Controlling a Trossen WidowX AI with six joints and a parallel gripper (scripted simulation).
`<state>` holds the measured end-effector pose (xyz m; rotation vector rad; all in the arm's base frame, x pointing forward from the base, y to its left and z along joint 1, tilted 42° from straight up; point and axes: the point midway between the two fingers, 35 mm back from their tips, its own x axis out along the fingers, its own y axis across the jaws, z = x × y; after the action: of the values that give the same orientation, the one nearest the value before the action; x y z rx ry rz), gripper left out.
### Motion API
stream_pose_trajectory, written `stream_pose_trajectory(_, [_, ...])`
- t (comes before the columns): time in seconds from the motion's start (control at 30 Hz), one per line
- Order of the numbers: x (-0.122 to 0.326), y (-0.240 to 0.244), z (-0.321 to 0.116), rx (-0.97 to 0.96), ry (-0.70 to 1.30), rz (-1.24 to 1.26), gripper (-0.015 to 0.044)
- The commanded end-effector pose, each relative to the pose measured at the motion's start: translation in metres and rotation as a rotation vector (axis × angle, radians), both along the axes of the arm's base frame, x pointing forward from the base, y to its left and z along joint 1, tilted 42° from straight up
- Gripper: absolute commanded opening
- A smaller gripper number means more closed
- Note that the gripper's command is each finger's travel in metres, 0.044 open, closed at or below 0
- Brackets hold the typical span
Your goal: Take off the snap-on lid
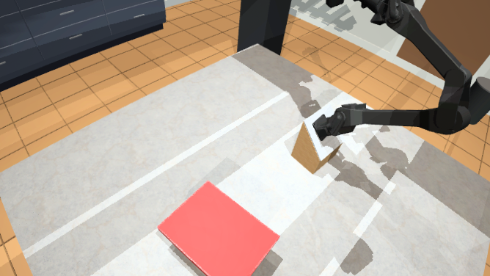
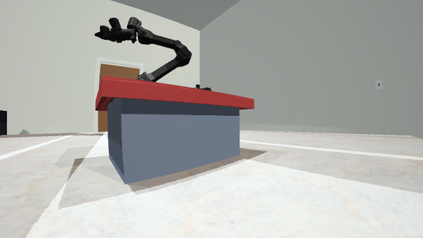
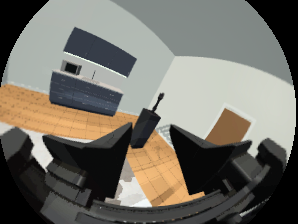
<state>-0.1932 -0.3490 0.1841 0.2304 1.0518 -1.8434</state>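
Observation:
The red lid (image 1: 220, 227) (image 2: 177, 95) sits level on top of the blue-grey storage box (image 2: 180, 142), its rim overhanging the walls. From above, in the top view, the lid hides the box, and the near edge of the lid is cut off by the frame. My gripper (image 2: 100, 33) (image 3: 150, 127) is partly open and empty, with a plain gap between its two fingers in the wrist view. It is held high, well away from the lid and box, which do not show in the wrist view. The top view cuts off the gripper end of the arm at its top edge.
A wooden wedge (image 1: 307, 154) with a white top stands on the table (image 1: 110, 147) behind the lid, with a black part of the arm over it. A dark pillar (image 1: 264, 26) (image 3: 145, 127) stands beyond the far table corner. Dark cabinets (image 1: 92, 22) (image 3: 85, 95) are farther off.

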Motion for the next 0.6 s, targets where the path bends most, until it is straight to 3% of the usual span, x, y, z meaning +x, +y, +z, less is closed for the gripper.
stream_pose_trajectory(0.0, [0.057, -0.022, -0.020, -0.071, -0.191, 0.094, 0.0235])
stream_pose_trajectory(0.07, [0.068, -0.025, -0.023, -0.084, -0.230, 0.109, 0.0235])
stream_pose_trajectory(0.27, [0.168, -0.037, -0.048, -0.130, -0.595, 0.229, 0.0235])
stream_pose_trajectory(0.57, [0.294, -0.009, -0.074, -0.006, -1.077, 0.313, 0.0235])
